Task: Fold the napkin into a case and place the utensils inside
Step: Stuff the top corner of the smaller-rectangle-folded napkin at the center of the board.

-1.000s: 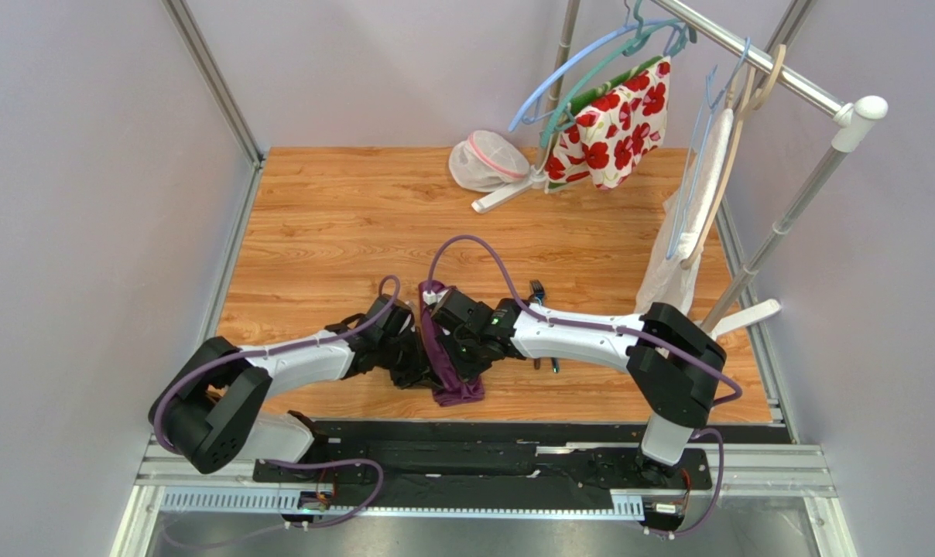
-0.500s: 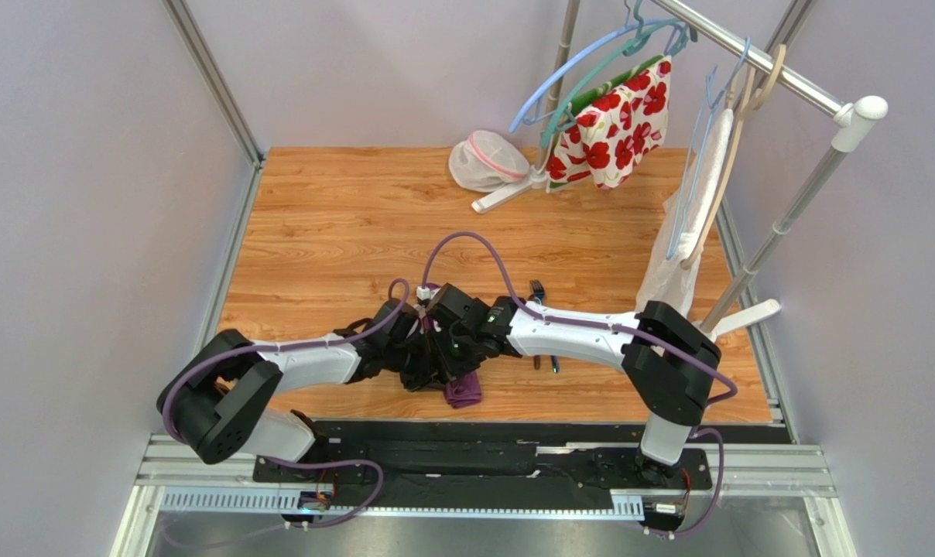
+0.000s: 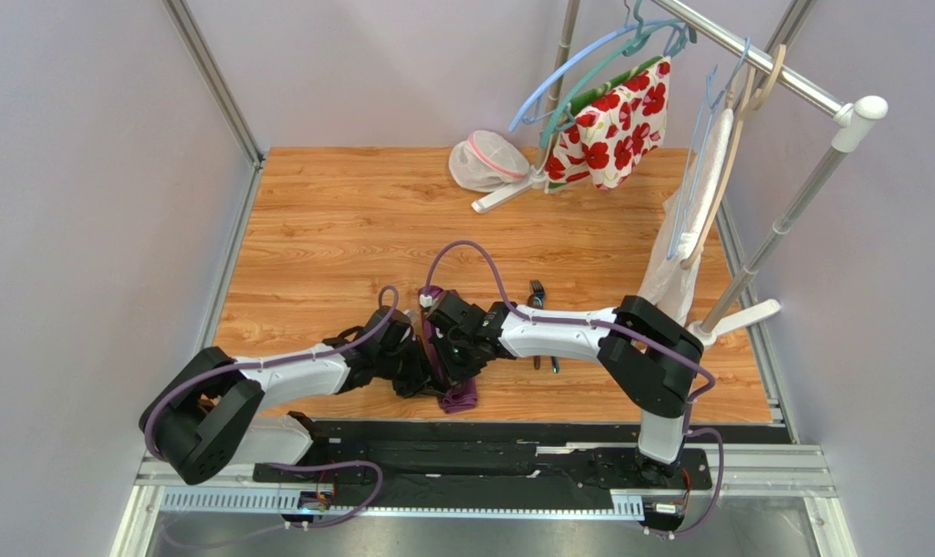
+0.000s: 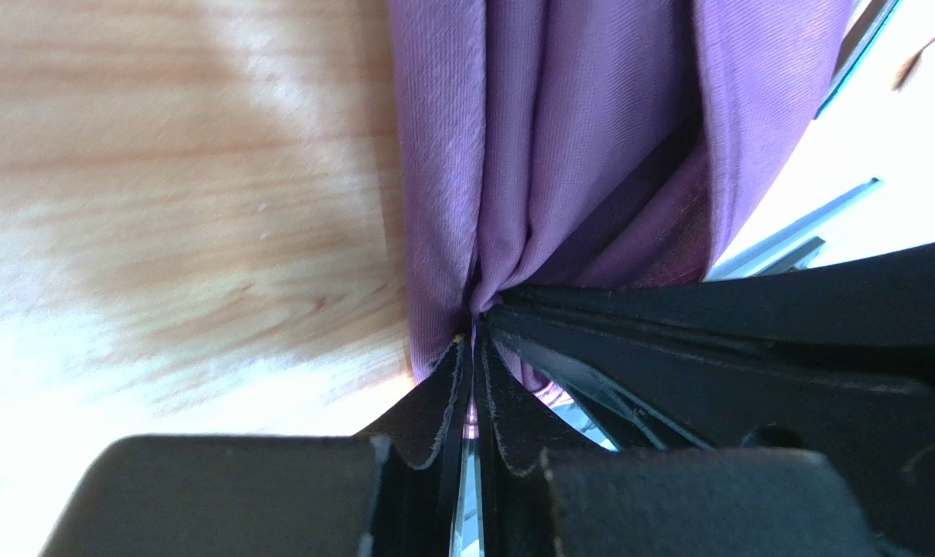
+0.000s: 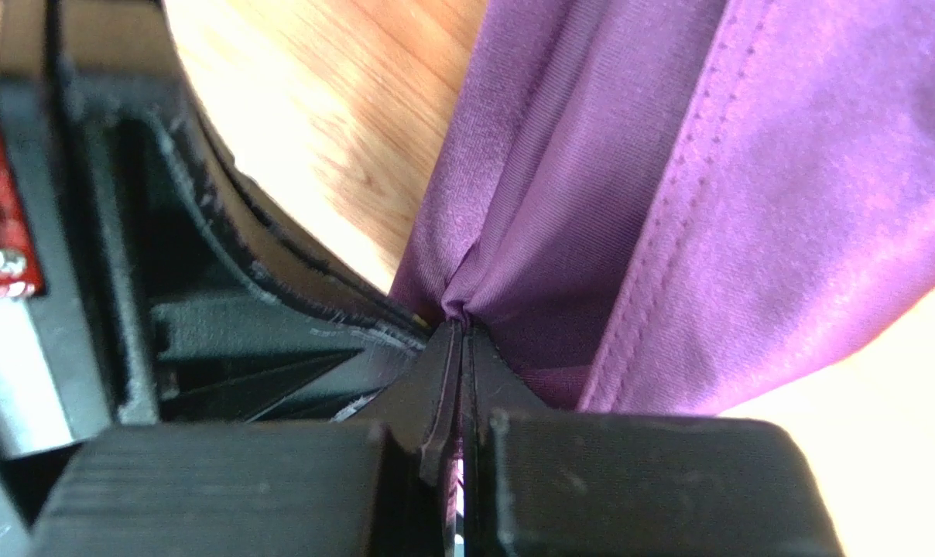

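Top external view: napkin (image 3: 461, 397) is hanging bunched between the two arms, its low end resting on the tabletop (image 3: 344, 221) near the front edge. Left end effector (image 4: 475, 331) is clenching a gathered fold of it. Right end effector (image 5: 458, 319) is pinching another fold right alongside. Utensils (image 3: 536, 290) are lying just to the right, partly hidden under the right arm.

The dark purple cloth napkin (image 3: 459, 397) is bunched at centre, near the front edge of the wooden table (image 3: 321, 232); slim dark metal utensils (image 3: 537, 291) lie just to its right, a white mesh pouch (image 3: 482, 163) well behind.
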Controlling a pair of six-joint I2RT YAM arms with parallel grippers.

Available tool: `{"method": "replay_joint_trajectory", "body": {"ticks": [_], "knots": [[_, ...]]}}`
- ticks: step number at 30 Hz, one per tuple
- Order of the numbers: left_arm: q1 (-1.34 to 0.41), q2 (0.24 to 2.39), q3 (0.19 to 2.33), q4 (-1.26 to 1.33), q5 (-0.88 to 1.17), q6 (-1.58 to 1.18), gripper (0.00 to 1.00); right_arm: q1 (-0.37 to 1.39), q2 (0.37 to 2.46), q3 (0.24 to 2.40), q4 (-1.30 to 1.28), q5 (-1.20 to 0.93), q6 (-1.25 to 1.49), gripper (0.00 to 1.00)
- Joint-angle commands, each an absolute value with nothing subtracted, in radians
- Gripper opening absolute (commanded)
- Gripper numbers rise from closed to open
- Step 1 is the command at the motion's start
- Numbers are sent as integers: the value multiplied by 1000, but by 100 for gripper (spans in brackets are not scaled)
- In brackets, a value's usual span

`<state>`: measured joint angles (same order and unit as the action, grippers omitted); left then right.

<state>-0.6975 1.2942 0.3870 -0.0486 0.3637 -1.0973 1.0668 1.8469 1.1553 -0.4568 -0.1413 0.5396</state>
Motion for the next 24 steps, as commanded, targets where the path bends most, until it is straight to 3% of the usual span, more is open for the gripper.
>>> {"method": "replay_joint_trajectory", "body": {"ticks": [1, 12, 24], "knots": [[-704, 1224, 382, -118, 333, -1085, 11, 1074, 1847, 1138, -367, -140, 555, 0], [-704, 971, 433, -426, 204, -1046, 9, 1066, 1824, 1140, -380, -143, 545, 0], [-724, 1279, 406, -132, 273, -1054, 3, 1069, 1792, 1154, -400, -153, 557, 0]]}}
